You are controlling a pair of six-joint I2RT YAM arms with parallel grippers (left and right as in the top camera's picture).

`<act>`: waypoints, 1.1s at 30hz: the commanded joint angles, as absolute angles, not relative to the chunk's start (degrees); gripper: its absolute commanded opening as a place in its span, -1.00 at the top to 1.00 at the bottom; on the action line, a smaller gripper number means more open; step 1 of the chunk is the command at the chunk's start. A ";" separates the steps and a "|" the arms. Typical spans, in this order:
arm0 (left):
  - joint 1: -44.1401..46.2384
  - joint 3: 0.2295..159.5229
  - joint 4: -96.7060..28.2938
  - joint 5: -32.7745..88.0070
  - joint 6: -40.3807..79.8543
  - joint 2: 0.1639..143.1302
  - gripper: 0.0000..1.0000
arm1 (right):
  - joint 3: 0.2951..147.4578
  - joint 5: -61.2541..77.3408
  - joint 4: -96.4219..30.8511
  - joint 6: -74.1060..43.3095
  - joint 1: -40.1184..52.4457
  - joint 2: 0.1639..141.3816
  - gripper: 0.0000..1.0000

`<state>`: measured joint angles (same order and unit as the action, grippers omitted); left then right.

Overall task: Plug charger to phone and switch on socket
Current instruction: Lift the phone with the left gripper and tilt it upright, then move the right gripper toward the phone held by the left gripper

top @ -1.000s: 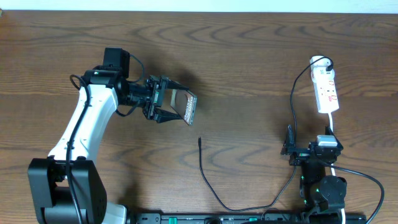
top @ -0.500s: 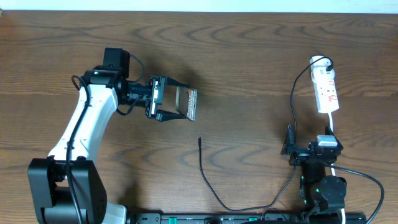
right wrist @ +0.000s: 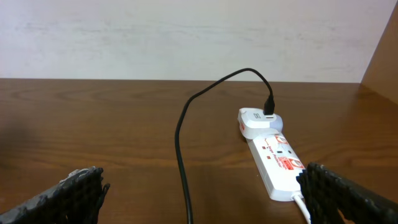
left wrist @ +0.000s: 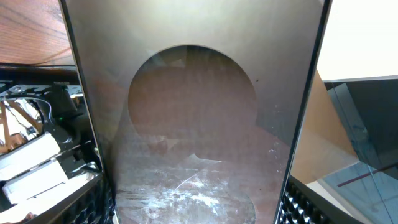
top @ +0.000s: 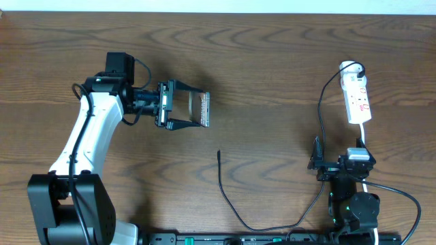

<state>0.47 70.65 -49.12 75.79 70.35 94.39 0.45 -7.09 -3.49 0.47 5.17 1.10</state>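
1. The phone (top: 203,109) is pinched across its width by the left claw (top: 202,111), one finger on each long edge. From overhead it is strongly foreshortened, with its face turned back toward the left arm.
2. In the left wrist view the phone (left wrist: 193,124) fills the frame. Its glossy brownish screen faces the lens, and a ribbed black finger pad (left wrist: 93,202) shows at each lower corner, pressed on the phone's sides.
3. The charger (top: 219,167) lies on the table (top: 272,54). Its plug tip (top: 219,154) is near the phone, on the side toward the robot's base and apart from it, touched by neither claw.
4. From the tip the thin black cable curves away from the phone toward the robot's right. It then climbs to a white adapter (top: 350,67) seated in the far end of the socket (top: 358,99).
5. The socket lies well apart from the phone on the robot's right. It is a white strip with red marks, and a white cord (top: 362,133) leaves its near end.
6. The right claw (top: 340,158) is spread wide and holds nothing. It is also far to the phone's right, just short of the socket's near end.
7. In the right wrist view the right claw (right wrist: 202,177) frames the socket (right wrist: 280,165) and the arching charger (right wrist: 180,143) between its parted fingers.
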 commanded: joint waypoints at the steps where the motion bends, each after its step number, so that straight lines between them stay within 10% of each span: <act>1: 0.16 72.47 -49.19 79.09 70.61 92.62 0.85 | 0.30 -6.98 -3.62 0.91 5.67 1.04 -0.99; 15: 0.19 72.47 -49.21 77.54 67.05 92.62 0.85 | 0.32 -7.53 -3.49 0.91 5.67 1.04 -0.98; 33: 2.24 72.44 -51.62 46.50 61.52 92.66 0.85 | 0.36 10.39 0.99 -8.71 5.67 1.04 -0.99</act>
